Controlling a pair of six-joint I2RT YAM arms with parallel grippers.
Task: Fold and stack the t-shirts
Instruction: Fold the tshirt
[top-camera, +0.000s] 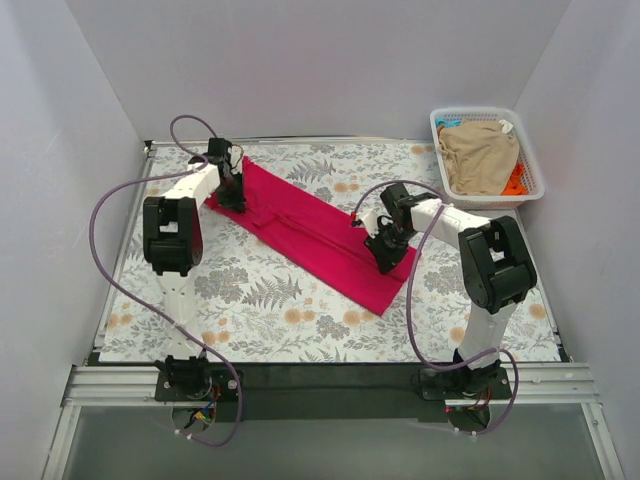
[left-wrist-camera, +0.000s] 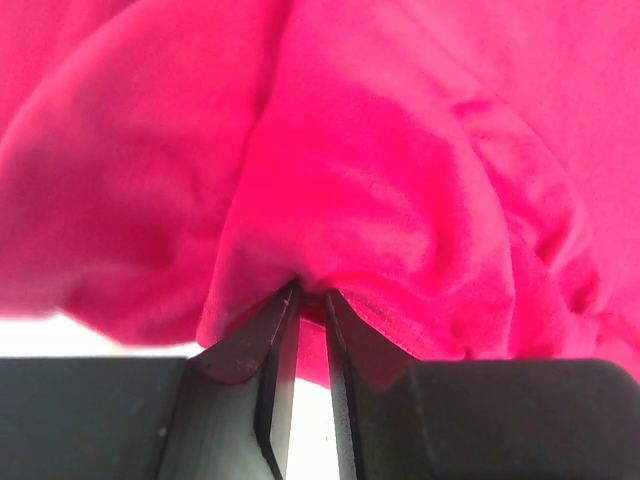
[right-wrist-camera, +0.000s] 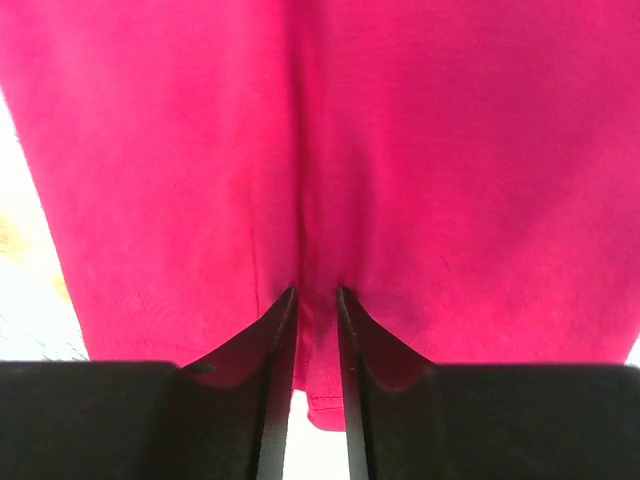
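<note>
1. I'm looking down at the pink shirt (top-camera: 310, 235), which is lying folded into a long strip on the flowered table (top-camera: 250, 295), running slantwise from the far left to the near right.
2. I'm watching the left gripper (left-wrist-camera: 312, 296) working at the far left end of the strip; in its wrist view the two fingers are pinching a bunched fold of the pink cloth between them.
3. I'm seeing the right gripper (right-wrist-camera: 317, 296) pressing down at the near right end, its fingers slightly parted over a creased ridge of the same shirt close to the hem.
4. The strip is lying flat between the two grippers.
5. At the far right corner, the white basket (top-camera: 437, 140) is sitting well apart from the pink shirt, holding a crumpled tan shirt (top-camera: 480, 155) with a bit of orange shirt (top-camera: 514, 181) showing beside it.
</note>
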